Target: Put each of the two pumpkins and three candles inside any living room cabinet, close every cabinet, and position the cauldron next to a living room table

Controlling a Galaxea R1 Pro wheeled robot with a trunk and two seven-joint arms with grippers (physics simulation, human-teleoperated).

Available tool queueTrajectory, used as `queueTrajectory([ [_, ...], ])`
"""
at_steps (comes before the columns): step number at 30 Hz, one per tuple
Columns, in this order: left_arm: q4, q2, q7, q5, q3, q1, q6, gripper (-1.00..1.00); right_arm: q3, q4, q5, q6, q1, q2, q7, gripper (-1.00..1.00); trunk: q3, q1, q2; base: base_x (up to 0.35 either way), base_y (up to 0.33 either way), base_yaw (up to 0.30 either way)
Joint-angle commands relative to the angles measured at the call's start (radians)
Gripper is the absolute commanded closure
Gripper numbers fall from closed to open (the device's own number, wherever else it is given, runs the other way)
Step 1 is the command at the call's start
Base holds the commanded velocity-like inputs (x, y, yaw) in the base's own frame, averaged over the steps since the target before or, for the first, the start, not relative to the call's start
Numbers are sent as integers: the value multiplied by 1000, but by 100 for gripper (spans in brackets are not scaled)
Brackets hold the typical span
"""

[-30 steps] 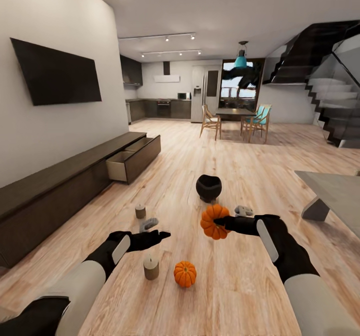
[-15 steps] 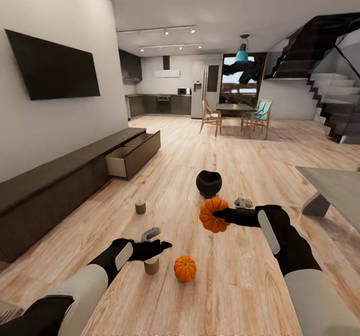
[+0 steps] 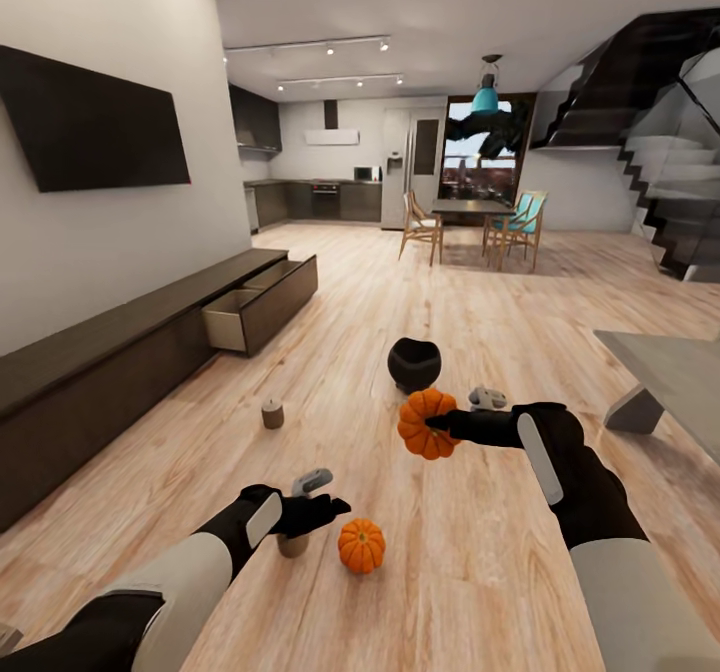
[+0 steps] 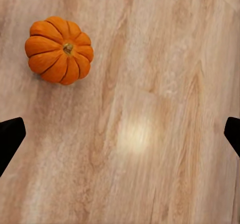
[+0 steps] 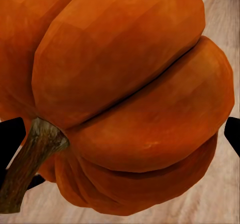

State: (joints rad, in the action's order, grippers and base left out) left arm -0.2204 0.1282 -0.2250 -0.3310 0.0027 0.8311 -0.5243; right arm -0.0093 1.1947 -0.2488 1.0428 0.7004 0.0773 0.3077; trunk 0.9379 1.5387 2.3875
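Note:
My right gripper (image 3: 441, 425) is shut on an orange pumpkin (image 3: 424, 424), held above the floor just in front of the black cauldron (image 3: 415, 363); in the right wrist view that pumpkin (image 5: 125, 94) sits between the fingertips (image 5: 10, 136). A second pumpkin (image 3: 361, 546) lies on the floor, also visible as the pumpkin (image 4: 59, 49) in the left wrist view. My left gripper (image 3: 322, 493) hangs open beside it, over a candle (image 3: 292, 547) that it partly hides. Another candle (image 3: 272, 413) stands farther off. The long dark cabinet (image 3: 110, 372) has one drawer (image 3: 252, 314) pulled open.
The grey-topped table (image 3: 672, 370) stands at the right with a grey leg (image 3: 632, 412). A TV hangs above the cabinet. Dining table, chairs and kitchen lie far back, stairs at the far right. Wood floor stretches between the cabinet and the table.
The head view has shifted. My left gripper has sunk toward the near candle and now covers its top. The right gripper still holds the pumpkin in about the same place.

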Motion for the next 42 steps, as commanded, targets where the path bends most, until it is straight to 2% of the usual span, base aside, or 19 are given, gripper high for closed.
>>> queueTrajectory([
  [1, -1, 0, -2, -3, 0, 0, -7, -100, 0, 1, -2, 4, 1, 0, 4, 100, 3, 0, 0, 74, -54, 0],
  [4, -1, 0, -8, -4, 0, 0, -10, -100, 1, 3, -1, 4, 1, 0, 4, 100, 8, 0, 0, 34, -25, 0],
  [6, 0, 1, -38, -5, 0, 0, -15, -100, 4, 26, -1, 4, 1, -1, 4, 100, 11, 0, 0, 6, -5, 0],
  [8, -1, -1, -103, -4, -1, 0, -17, -100, 7, 49, -2, 4, 1, -2, 4, 100, 14, 0, 0, 2, -2, 0],
  [13, -6, -9, -163, -3, 0, 0, -22, -100, 8, 78, -3, 4, -1, -3, 4, 100, 22, 0, 0, 0, 0, 0],
  [22, -47, -18, -165, 5, -1, 0, -88, -100, 9, 104, -3, 4, -1, -4, 4, 100, 37, 0, 0, 15, 0, 0],
  [26, -53, -17, -163, 62, 0, 1, -110, -100, 10, 109, -3, 4, -2, -4, 4, 100, 43, 0, 0, 166, 0, 0],
  [27, -55, -14, -159, 111, 1, 2, -143, -100, 11, 112, -3, 4, -2, -5, 4, 100, 45, 0, 0, 286, -5, 0],
  [29, -58, -11, -156, 128, 1, 4, -166, -100, 11, 114, -3, 4, -2, -5, 4, 100, 48, 0, 0, 307, -38, 0],
  [32, -59, -6, -152, 137, 2, 23, -180, -100, 11, 120, -3, 4, -2, -5, 4, 100, 53, 0, 0, 320, -76, 0],
  [35, -60, -2, -150, 142, 2, 71, -189, -100, 11, 130, -3, 4, -2, -5, 4, 100, 58, 0, 0, 172, -54, 0],
  [42, -60, 2, -152, 141, 0, 83, -185, -100, 11, 133, -3, 4, -2, -5, 4, 100, 69, 0, 0, 25, -11, 0],
])
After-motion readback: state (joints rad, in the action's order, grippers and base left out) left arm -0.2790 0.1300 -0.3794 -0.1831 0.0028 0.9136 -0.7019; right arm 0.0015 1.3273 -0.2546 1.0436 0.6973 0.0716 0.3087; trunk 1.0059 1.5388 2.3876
